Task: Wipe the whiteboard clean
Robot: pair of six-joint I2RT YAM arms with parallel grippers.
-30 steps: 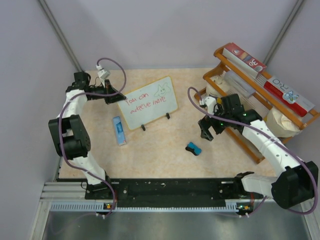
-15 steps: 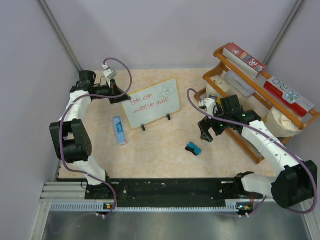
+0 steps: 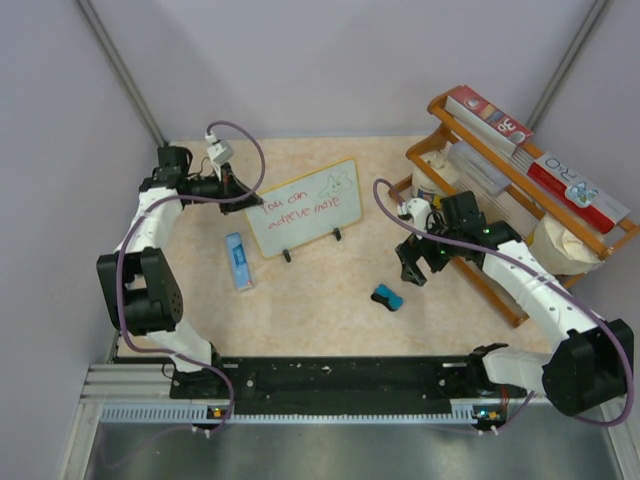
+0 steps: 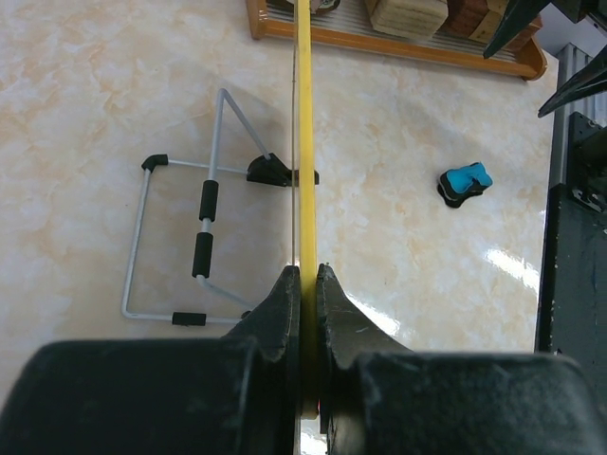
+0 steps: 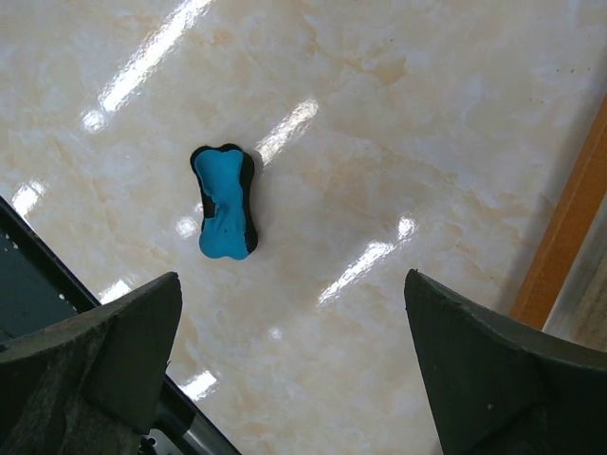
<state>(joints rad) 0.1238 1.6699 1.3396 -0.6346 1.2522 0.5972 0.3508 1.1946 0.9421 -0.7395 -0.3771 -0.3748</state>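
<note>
The left gripper (image 4: 303,277) was clamped on the edge of the whiteboard (image 3: 305,205), which stood upright left of and beyond the eraser (image 3: 387,296). The right gripper (image 3: 411,270) hung spread wide and empty, near that eraser.

We mark a bone-shaped blue eraser (image 3: 387,296) with a black base, lying flat on the marbled beige table (image 3: 320,325), well apart from a narrow blue box (image 3: 238,261) to its left. At right stands a wooden rack (image 3: 497,296). Two red-and-white boxes (image 3: 490,118) lie along its top, with a pale bag (image 3: 565,245) at its near end.
</note>
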